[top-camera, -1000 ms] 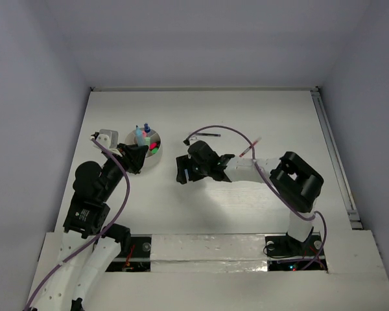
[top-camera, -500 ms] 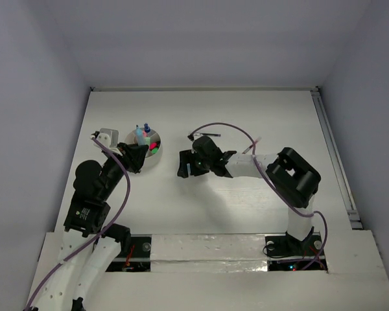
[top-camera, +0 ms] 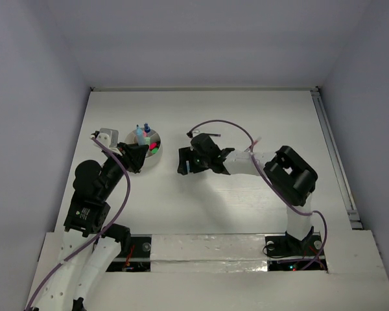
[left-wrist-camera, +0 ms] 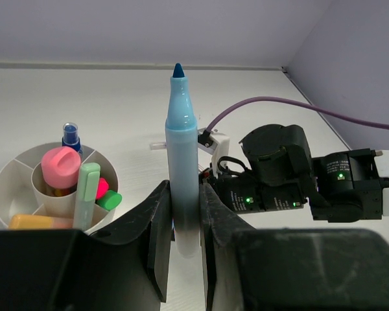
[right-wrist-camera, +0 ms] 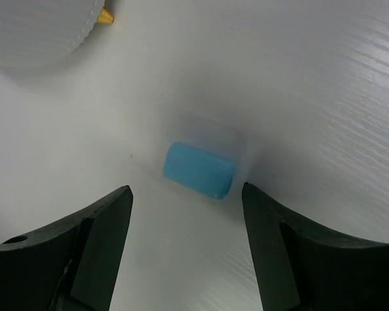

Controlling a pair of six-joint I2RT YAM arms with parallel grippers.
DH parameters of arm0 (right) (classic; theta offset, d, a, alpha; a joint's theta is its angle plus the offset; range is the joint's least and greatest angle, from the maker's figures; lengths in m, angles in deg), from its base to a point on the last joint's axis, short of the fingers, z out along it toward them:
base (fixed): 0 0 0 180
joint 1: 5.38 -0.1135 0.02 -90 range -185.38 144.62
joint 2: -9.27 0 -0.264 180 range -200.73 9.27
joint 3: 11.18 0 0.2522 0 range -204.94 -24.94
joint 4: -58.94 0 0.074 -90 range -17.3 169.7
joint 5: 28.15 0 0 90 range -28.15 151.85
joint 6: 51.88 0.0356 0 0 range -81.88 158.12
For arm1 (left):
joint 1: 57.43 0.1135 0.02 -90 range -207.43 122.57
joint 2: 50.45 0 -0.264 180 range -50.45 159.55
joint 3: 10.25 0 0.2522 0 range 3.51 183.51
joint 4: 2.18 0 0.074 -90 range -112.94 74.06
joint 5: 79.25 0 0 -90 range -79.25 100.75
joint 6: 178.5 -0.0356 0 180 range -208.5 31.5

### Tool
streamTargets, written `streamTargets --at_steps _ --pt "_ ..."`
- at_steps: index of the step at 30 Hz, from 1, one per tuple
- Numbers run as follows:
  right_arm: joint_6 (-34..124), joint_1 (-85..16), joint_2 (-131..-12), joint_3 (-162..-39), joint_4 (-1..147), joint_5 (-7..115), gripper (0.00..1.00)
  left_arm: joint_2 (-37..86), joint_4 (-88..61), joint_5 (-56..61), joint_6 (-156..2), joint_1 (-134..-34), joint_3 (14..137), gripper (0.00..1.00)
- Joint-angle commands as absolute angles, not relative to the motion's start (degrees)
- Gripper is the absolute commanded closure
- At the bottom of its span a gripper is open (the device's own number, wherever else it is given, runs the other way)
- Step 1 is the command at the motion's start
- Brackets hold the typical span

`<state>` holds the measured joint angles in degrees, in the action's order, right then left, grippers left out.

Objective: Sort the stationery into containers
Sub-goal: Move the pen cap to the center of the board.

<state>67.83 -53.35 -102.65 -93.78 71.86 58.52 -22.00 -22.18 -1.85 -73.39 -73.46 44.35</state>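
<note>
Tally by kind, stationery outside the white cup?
Markers: 1, blue felt-tip marker in left pincer
Erasers: 1, light-blue block eraser at right pincer
Pens: 2, thin black pen, thin red pen
Grey-white block beside round white cup: unidentified
Total: 4

You see even, bright light with soft shadows. In your right wrist view the fingers point(right-wrist-camera: 91, 253) look sharp.

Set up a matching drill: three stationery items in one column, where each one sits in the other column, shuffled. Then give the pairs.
Items:
1. blue marker
2. light-blue eraser
3. pink marker

Places:
a. standing in the middle of the white container
b. clamped upright in the left tool
c. lying on the table at the fingertips of the open right tool

Pairs: 1-b, 2-c, 3-a
</note>
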Motion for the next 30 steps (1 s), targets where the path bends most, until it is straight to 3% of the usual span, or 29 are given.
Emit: streamTargets --at_steps 1,19,30 --pt "67.2 -53.2 -99.3 -92.6 75.0 59.8 0.26 -21.8 -18.8 -3.1 -73.1 -72.6 44.3 1.0" --pt "68.1 -54.8 -102.4 -95.4 75.6 50.9 0.29 -21.9 -19.0 -3.0 -72.9 -72.6 44.1 1.0" --pt "66.9 -54.8 -104.2 -98.4 76.6 54.5 0.29 -21.9 -18.9 -3.1 -72.9 -72.6 44.1 1.0"
